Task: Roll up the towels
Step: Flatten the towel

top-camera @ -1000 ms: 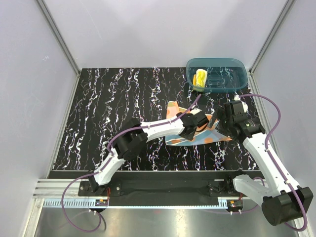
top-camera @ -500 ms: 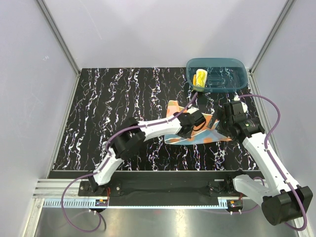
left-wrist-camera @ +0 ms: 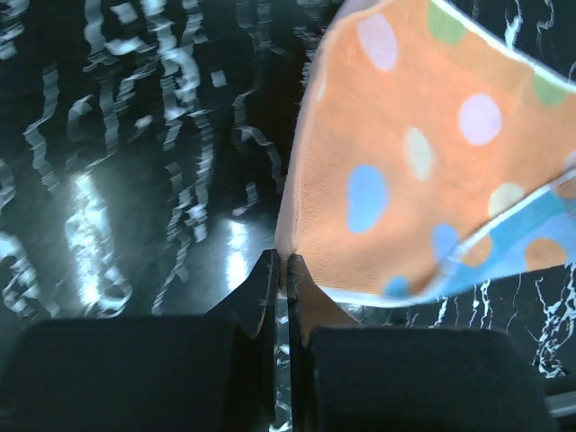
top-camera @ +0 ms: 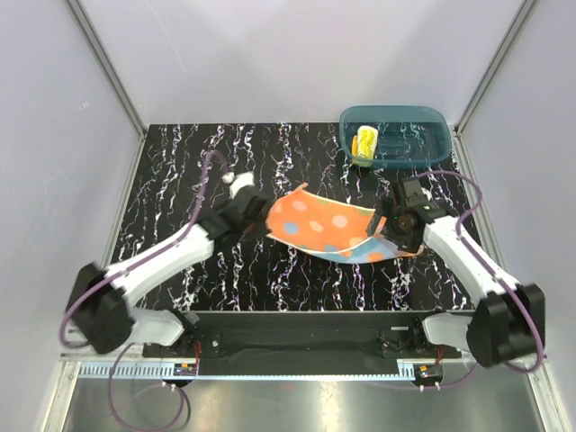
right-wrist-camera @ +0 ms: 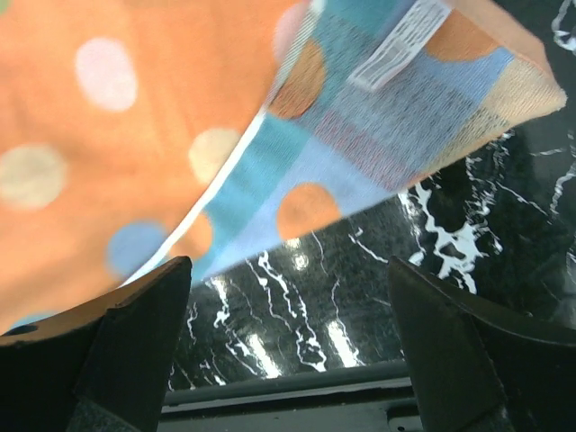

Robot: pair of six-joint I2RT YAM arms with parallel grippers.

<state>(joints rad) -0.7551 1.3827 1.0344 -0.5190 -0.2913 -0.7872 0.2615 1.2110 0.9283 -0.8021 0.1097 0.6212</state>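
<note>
The orange polka-dot towel [top-camera: 328, 223] lies spread across the middle of the table, and its pale blue underside shows along the near edge. My left gripper [top-camera: 262, 221] is shut on its left corner, which the left wrist view shows pinched between the fingertips [left-wrist-camera: 281, 259] with the towel [left-wrist-camera: 423, 153] running off to the right. My right gripper [top-camera: 388, 231] stands open at the towel's right end. In the right wrist view the towel [right-wrist-camera: 144, 135] and its white label [right-wrist-camera: 398, 45] lie beyond the wide-apart fingers [right-wrist-camera: 135, 342]. The yellow towel [top-camera: 364, 141] sits rolled in the tub.
The teal plastic tub [top-camera: 423, 148] stands at the back right corner of the black marbled table [top-camera: 180, 180]. Grey walls enclose the table on three sides. A metal rail [top-camera: 288, 337] with the arm bases runs along the near edge.
My left gripper shut on the towel's corner and swung left with it, drawing the bunched cloth out flat. The right gripper stayed open and shifted slightly towards the towel's right end.
</note>
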